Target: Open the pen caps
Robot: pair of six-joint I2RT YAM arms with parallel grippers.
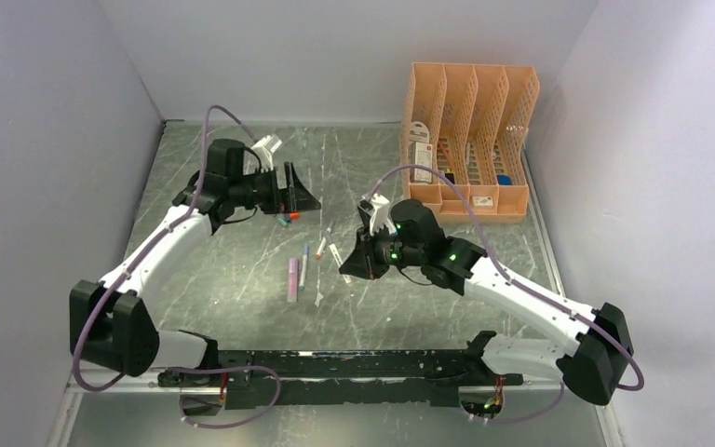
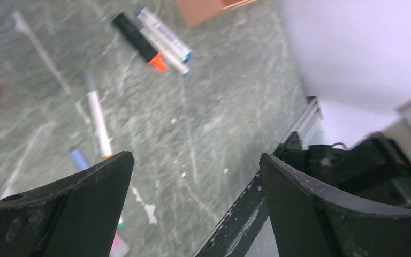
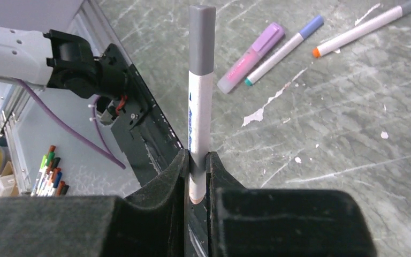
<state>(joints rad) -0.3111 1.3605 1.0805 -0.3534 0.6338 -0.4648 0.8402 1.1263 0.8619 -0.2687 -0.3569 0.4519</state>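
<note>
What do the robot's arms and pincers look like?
The left arm and right arm are long white tubes with chunky black joints. A thin purple cable loops along each one. Little green lights glow near the right wrist. The left pincer and right pincer are black, each with two thick, scuffed fingers.

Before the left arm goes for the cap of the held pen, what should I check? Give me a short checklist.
1. Right gripper shut on white pen: ok.
2. Grey cap on, outside the grip: ok.
3. Left gripper open: ok.
4. Left gripper lined up with the cap: not ok, it hangs well apart.
5. Grip firm enough for a pull: cannot tell.
</note>
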